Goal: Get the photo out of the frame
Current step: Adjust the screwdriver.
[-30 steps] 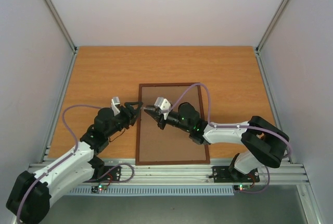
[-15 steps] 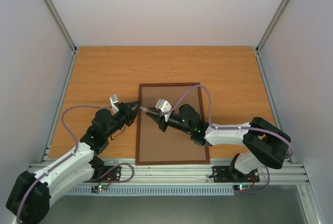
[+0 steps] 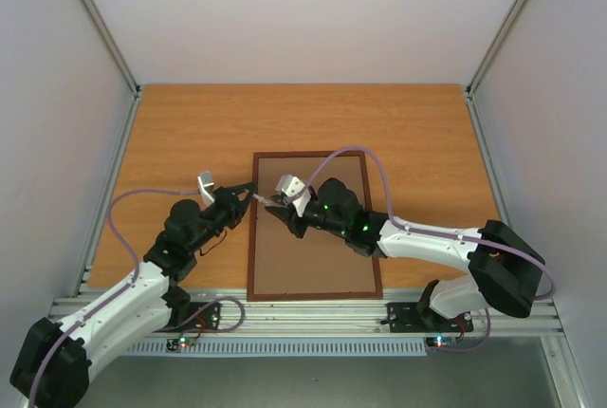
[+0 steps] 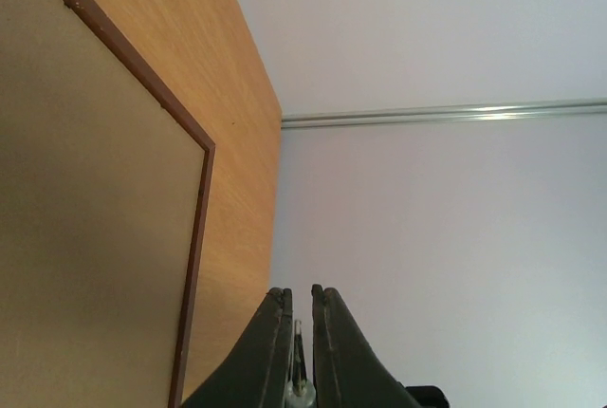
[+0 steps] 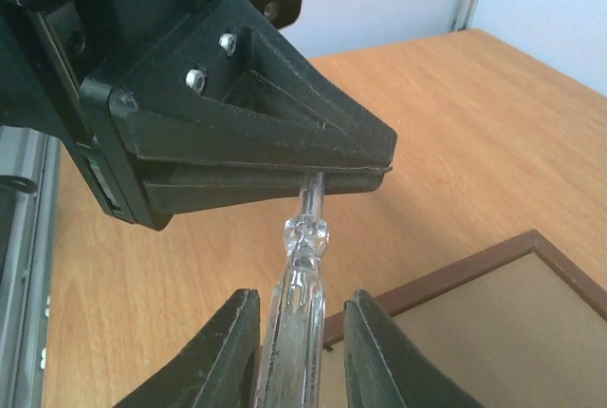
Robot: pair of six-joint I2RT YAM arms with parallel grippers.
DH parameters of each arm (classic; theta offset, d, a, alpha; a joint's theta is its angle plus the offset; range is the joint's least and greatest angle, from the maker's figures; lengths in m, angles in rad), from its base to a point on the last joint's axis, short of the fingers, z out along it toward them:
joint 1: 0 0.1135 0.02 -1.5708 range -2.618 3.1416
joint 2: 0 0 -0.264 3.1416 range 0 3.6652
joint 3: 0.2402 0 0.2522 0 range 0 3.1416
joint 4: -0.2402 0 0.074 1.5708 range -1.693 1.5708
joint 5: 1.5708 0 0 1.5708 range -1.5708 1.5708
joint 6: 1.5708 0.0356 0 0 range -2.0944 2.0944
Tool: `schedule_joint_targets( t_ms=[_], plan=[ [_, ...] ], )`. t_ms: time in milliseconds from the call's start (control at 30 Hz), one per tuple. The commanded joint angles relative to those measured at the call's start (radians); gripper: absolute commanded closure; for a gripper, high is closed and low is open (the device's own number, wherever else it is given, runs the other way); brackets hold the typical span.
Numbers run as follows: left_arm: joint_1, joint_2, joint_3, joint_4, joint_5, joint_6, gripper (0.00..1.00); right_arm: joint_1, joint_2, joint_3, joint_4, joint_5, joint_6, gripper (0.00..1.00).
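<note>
Frame (image 3: 313,237) flat on table (image 3: 190,133), brown back up, left edge directly under both pincers. Photo not visible, presumably beneath backing. Left pincer (image 4: 298,290) clenched on thin shaft of clear-handled tool (image 5: 302,237). Right pincer (image 5: 302,296) loose around handle, gap visible one side. Risks:
- narrow shaft grip lets tool pivot or slip, dropping onto backing below
- tip gouges backing
- frame slides when pried

A tool (image 5: 303,237) in the left end effector (image 4: 298,290) overhangs the frame (image 3: 313,251).
</note>
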State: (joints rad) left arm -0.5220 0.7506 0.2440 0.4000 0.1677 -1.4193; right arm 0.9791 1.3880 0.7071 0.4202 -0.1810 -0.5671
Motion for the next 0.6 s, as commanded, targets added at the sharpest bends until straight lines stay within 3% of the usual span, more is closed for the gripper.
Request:
schedule_joint_targets(
  t_ms=[0,333,567],
  plan=[
    [0.001,-0.022,-0.008,0.016,-0.008,0.042,1.0,0.007,0.014,0.057,-0.113,-0.015,-0.013,0.73],
    [0.001,-0.031,-0.014,0.001,-0.006,0.048,1.0,0.007,0.04,0.091,-0.13,-0.013,-0.018,0.79],
    [0.0,-0.045,0.015,-0.123,-0.013,0.106,0.99,-0.003,0.049,0.097,-0.165,-0.002,-0.067,0.99]
  ],
)
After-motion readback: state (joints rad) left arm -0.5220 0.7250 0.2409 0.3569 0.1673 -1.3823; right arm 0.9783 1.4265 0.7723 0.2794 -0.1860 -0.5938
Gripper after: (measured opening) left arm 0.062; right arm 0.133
